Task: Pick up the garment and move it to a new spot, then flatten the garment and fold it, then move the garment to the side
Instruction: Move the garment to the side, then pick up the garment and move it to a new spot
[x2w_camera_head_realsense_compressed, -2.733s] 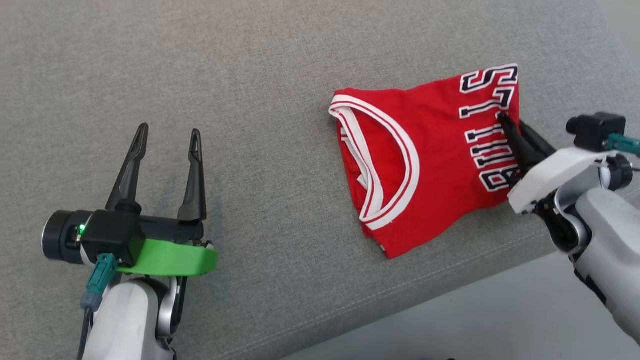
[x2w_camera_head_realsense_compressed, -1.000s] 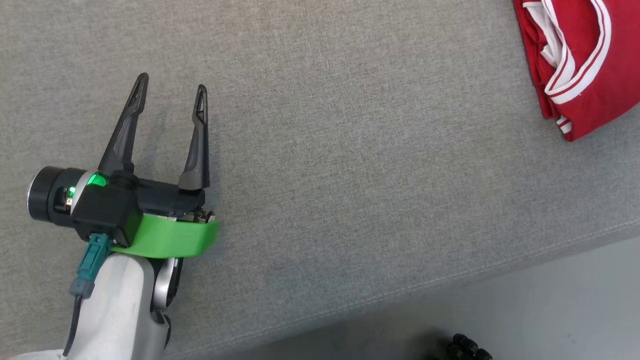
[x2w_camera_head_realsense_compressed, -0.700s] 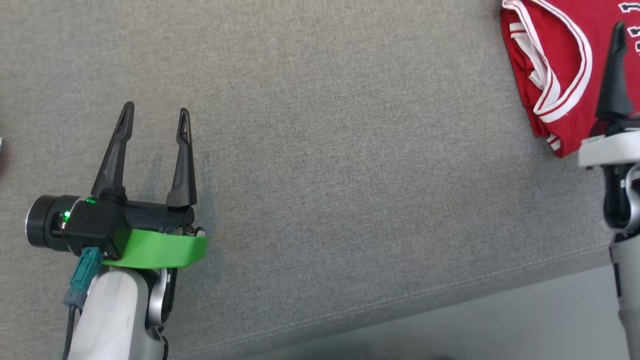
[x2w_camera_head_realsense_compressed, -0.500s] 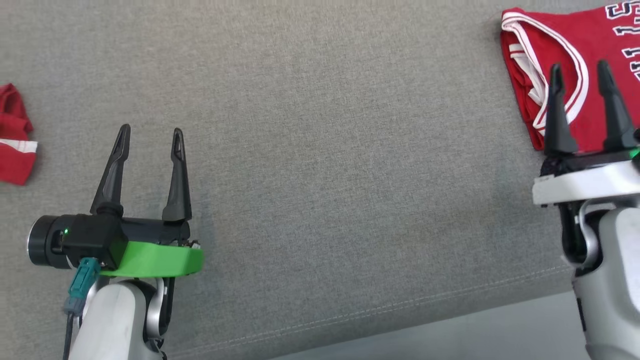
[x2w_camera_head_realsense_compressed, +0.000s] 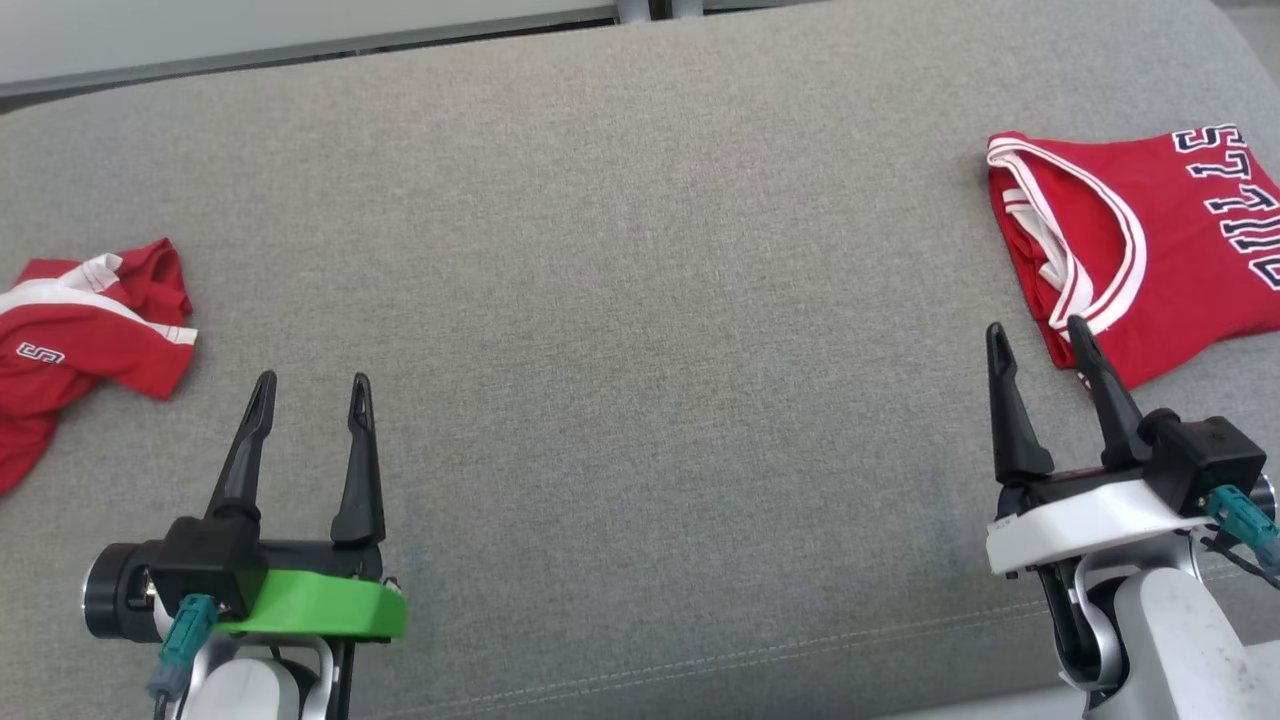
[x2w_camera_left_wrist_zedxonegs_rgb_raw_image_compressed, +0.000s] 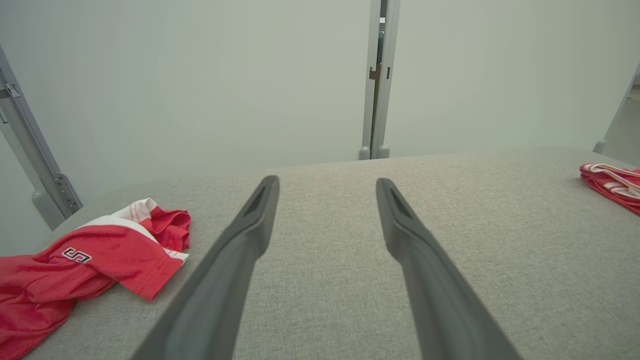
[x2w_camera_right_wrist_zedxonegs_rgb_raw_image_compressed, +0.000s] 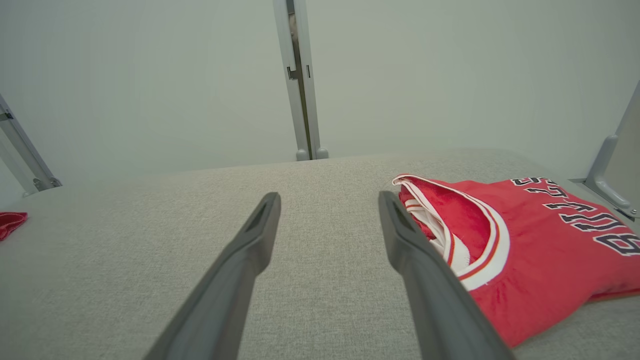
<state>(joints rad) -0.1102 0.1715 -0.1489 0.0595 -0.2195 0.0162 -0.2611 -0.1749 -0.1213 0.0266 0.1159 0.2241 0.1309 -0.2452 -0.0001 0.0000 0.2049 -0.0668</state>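
- Two grippers hover over the grey cushion (x2w_camera_head_realsense_compressed: 640, 230), each with its jaws spread wide and nothing between the fingers.
- At the lower left of the head view, the left gripper (x2w_camera_head_realsense_compressed: 312, 380) points up the view over bare fabric.
- At the lower right, the right gripper (x2w_camera_head_realsense_compressed: 1034, 327) has its fingertips just beside the near corner of the folded red jersey (x2w_camera_head_realsense_compressed: 1160, 260), without gripping it.
- Lying flat at the cushion's right end, the folded red jersey has its white-trimmed neckline toward the middle and dark lettering toward the right edge.
- Far to the left lies a crumpled red garment (x2w_camera_head_realsense_compressed: 80, 330), well apart from it.
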